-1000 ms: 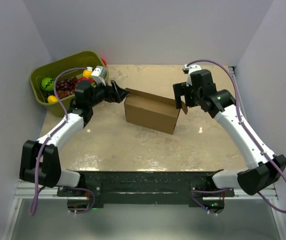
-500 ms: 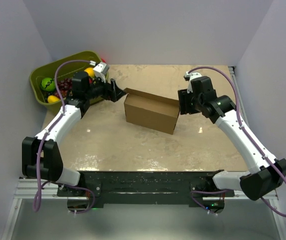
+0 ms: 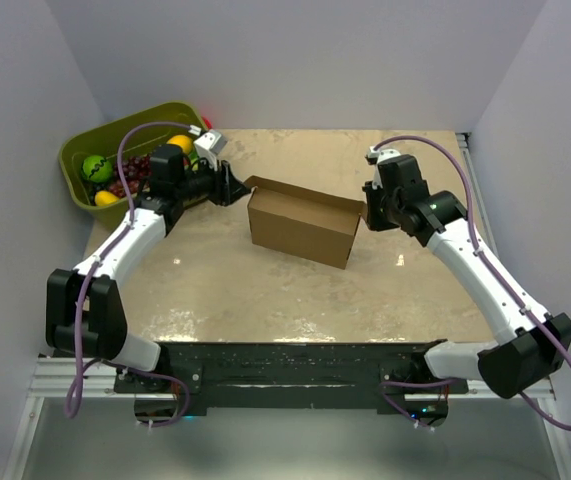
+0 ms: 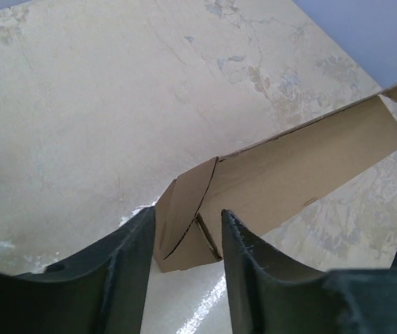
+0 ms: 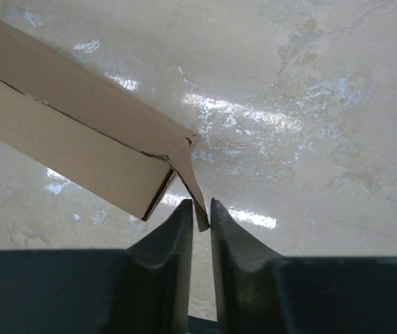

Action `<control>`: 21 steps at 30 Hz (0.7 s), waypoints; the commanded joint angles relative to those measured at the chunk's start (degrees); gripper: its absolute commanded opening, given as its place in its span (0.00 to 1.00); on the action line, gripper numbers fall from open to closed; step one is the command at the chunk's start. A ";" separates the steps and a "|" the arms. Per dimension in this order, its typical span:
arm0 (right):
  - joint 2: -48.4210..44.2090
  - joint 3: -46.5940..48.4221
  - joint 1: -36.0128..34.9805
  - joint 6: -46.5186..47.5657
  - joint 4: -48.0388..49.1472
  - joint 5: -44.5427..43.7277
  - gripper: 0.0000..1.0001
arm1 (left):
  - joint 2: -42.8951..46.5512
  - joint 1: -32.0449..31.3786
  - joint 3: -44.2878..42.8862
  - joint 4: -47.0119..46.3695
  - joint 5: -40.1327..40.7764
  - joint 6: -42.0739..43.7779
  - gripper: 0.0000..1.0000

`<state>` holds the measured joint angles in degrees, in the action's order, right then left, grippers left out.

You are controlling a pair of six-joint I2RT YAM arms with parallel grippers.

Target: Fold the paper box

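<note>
The paper box (image 3: 300, 228) is brown cardboard, standing mid-table with its top flaps up. My left gripper (image 3: 233, 186) is at the box's left end. In the left wrist view the jaws (image 4: 188, 212) straddle a rounded end flap (image 4: 184, 209) with room still left around it, and the long panel (image 4: 302, 163) runs off to the right. My right gripper (image 3: 368, 212) is at the box's right end. In the right wrist view its fingers (image 5: 201, 205) are pinched on the tip of a narrow corner flap (image 5: 192, 188) of the box (image 5: 66, 139).
An olive-green bin (image 3: 75, 165) with a green ball (image 3: 93, 167), an orange (image 3: 179, 143) and dark grapes sits at the back left, just behind the left arm. White walls enclose the beige tabletop (image 3: 265, 290). The arm bases stand at the near edge.
Both sets of jaws have narrowed. The right one closed onto the box's corner flap and the left one drew in around the end flap. Both wrists shifted slightly, and the box stayed put.
</note>
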<state>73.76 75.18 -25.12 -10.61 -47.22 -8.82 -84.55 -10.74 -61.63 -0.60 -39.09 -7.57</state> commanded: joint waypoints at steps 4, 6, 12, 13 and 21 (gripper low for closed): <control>-0.54 0.67 -0.10 -0.90 0.29 0.21 0.08 | 1.41 -0.86 -0.25 -3.79 -1.07 -0.78 0.26; -0.63 0.94 -0.10 -1.08 0.46 0.47 0.03 | 1.41 -1.21 -0.07 -3.88 -1.07 -1.04 0.16; -0.54 0.67 -0.19 -2.65 2.74 1.17 0.00 | 2.02 -2.53 0.54 -4.06 -0.81 -1.74 0.00; -0.46 0.67 -0.19 -3.01 3.45 1.26 0.00 | 2.29 -2.88 0.63 -4.06 -0.64 -2.00 0.00; -0.72 -1.17 -0.10 -6.96 9.60 1.08 0.00 | 3.60 -4.11 2.82 -5.11 1.30 -5.61 0.00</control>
<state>73.78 74.63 -25.06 -14.22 -44.99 -8.27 -83.57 -13.26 -60.27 -3.31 -37.04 -10.00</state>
